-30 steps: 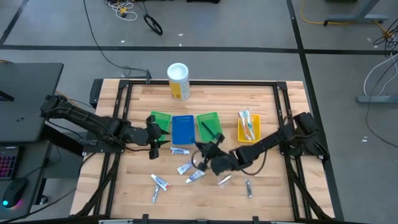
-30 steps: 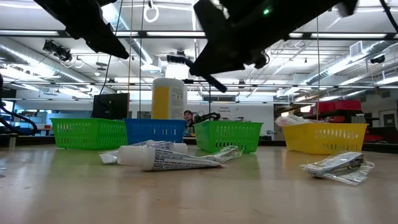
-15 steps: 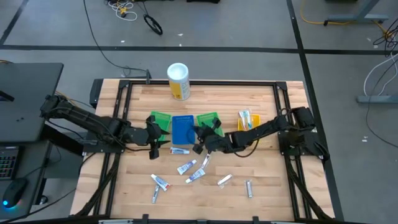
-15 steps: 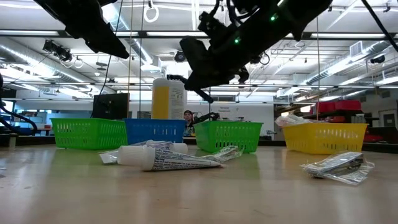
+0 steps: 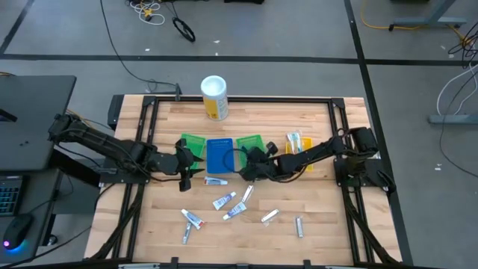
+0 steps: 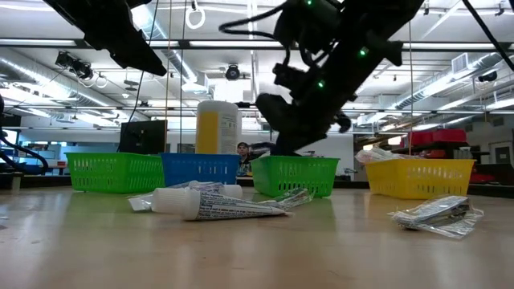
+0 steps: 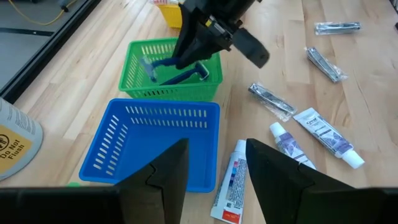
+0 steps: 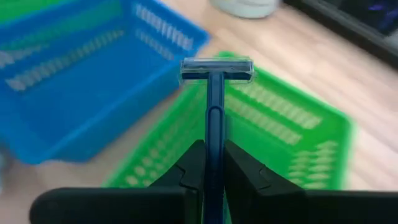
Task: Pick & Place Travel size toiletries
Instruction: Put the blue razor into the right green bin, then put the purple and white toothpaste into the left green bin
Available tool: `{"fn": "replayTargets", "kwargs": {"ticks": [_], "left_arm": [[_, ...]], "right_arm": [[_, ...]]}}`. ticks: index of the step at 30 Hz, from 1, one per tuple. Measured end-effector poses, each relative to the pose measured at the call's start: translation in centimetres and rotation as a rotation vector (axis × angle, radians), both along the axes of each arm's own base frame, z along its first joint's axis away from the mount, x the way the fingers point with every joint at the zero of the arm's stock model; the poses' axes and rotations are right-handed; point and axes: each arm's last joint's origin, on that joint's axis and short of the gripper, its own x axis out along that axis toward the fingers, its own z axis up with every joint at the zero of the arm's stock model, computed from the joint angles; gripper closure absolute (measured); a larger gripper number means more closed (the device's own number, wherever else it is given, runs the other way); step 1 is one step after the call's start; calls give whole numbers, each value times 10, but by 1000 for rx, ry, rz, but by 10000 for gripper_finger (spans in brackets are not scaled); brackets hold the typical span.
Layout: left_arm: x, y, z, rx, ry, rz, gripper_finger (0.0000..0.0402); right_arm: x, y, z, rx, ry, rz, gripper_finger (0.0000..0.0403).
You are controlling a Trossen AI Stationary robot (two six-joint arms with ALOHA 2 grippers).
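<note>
Razor [image 8: 214, 93] handle hidden between fingers [image 8: 186, 171]

Two dark, jointed arms are seen above the wooden table [image 5: 314, 217]; black cables are looped along each. Small green lights, possibly status LEDs, are seen on one arm.

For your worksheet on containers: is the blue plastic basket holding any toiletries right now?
No: the blue plastic basket shows only its bare floor.

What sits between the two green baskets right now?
The blue basket sits between the left green basket and the right green basket, as the high view shows; it looks empty in the left wrist view.
</note>
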Motion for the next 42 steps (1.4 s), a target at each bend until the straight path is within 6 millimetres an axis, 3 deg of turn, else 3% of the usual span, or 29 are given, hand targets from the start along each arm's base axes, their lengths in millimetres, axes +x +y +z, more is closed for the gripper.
{"fn": "replayTargets", "kwargs": {"ticks": [5, 11, 17, 30, 35, 42], "left_arm": [[0, 0, 0, 13, 3, -8, 233], [0, 0, 0, -3, 0, 2, 233], [0, -1, 0, -29, 1, -2, 233], [-10, -25, -7, -240, 140, -301, 233], [-7, -46, -22, -214, 217, -360, 233], [3, -80, -62, -196, 397, -427, 233]], "right_arm": [[2, -4, 4, -38, -43, -38, 359], [-4, -13, -3, 103, -25, -127, 359], [-8, -13, -5, 132, 5, -146, 359], [-7, -24, -6, 189, 51, -101, 307], [-7, -26, -6, 189, 49, -105, 285], [0, -25, -1, 158, 5, -40, 274]]}}
